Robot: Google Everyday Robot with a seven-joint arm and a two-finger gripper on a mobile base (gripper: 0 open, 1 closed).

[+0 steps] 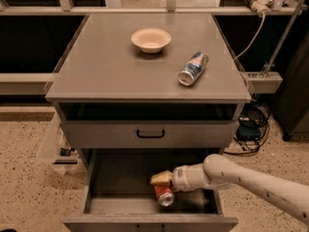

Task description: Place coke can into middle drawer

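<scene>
A grey cabinet [72,109] is seen from above and in front, and its flat top surface [106,71] carries two things. A cream bowl [151,39] is set upright toward the back of the cabinet top, and a blue, white and red can [192,68] is laid on its side toward the right edge, apart from the bowl. Under the top, a closed drawer front [193,134] with a black handle [150,134] is seen. Speckled flooring [24,187] is spread around the cabinet, black cables [251,124] are bunched on the floor at its right side, and a clear plastic bin [53,149] is tucked at its left side.

The middle drawer [111,182] is pulled out at the cabinet's foot. The white arm [241,178] is reached in from the cabinet's right, held low and nearly level, and the gripper [161,178] is placed over the drawer floor near its middle. The gripper is closed on the coke can.

The coke can [163,195] is found inside the middle drawer, held in the gripper. It is red-orange, with a silver end turned toward the drawer's front wall.
</scene>
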